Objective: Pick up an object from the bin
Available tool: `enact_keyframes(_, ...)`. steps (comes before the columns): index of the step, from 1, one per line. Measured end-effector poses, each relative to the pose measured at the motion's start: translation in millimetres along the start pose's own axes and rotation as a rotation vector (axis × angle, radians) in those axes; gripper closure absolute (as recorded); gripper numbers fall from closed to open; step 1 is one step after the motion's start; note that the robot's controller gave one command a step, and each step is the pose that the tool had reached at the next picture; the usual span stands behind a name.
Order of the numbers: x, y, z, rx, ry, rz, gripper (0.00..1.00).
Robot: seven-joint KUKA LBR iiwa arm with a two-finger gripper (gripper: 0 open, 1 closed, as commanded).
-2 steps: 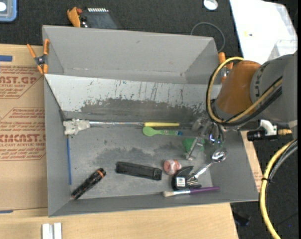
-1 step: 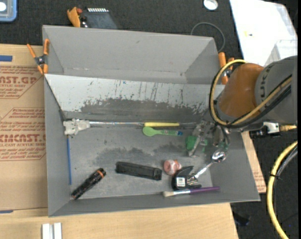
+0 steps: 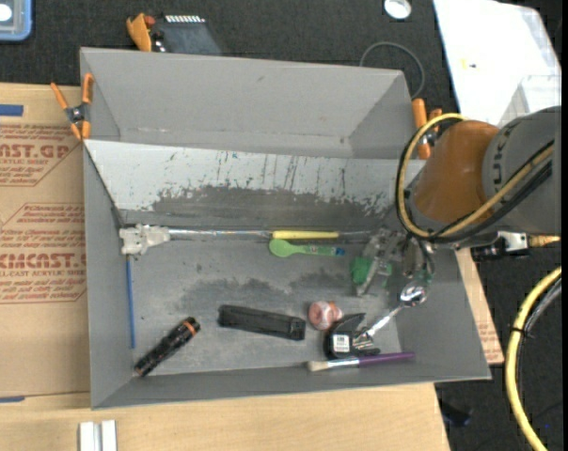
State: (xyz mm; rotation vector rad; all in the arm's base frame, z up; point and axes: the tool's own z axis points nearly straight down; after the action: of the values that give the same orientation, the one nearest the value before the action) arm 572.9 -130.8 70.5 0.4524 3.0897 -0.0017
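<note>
Claw (image 3: pixel 394 256) state unclear; touching its left, small green plastic piece (image 3: pixel 361 272); just below, shiny metal spoon (image 3: pixel 408 298).

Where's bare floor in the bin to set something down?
Widest free patch: left-centre floor, bordered by the blue stick, the white-tipped rod behind and the black bar in front. Crowded: right front near the tool, with pink ball, spoon and purple brush.

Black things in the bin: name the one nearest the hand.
The small black piece with a white label, beside the pink ball, is nearest the hand. The black bar lies mid-floor; the orange-tipped black marker lies far left.
</note>
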Motion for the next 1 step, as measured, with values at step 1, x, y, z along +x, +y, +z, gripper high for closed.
enact_keyframes(1, 0.3, 0.3, -4.7, 0.000, 0.001, 0.000, 1.00)
